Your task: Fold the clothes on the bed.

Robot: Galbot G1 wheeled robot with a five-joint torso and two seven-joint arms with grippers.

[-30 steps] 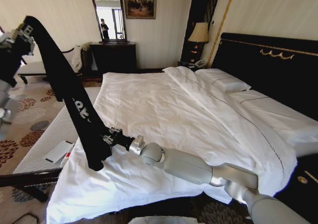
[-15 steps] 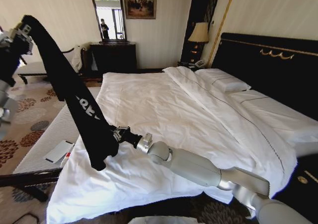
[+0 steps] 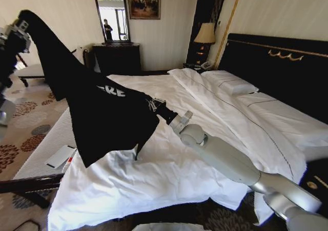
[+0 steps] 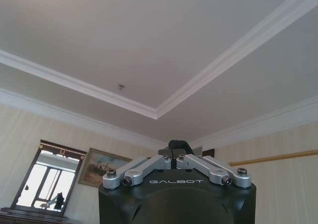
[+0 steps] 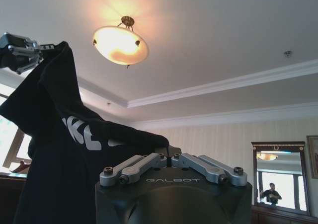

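The black T-shirt (image 3: 97, 118) is held stretched in the air above the bed (image 3: 169, 139), one end pinched by the raised left pincer (image 3: 20, 25), the other gripped by the right pincer (image 3: 152, 104).

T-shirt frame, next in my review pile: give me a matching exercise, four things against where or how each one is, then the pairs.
Things:
1. black T-shirt
2. left gripper
3. right gripper
4. lamp

Places or states:
A. raised high beside the bed, shut on one end of the cloth
B. stands by the dark headboard
C. spread in the air between the two grippers
D. over the white duvet, shut on the other end of the cloth

Pairs: 1-C, 2-A, 3-D, 4-B
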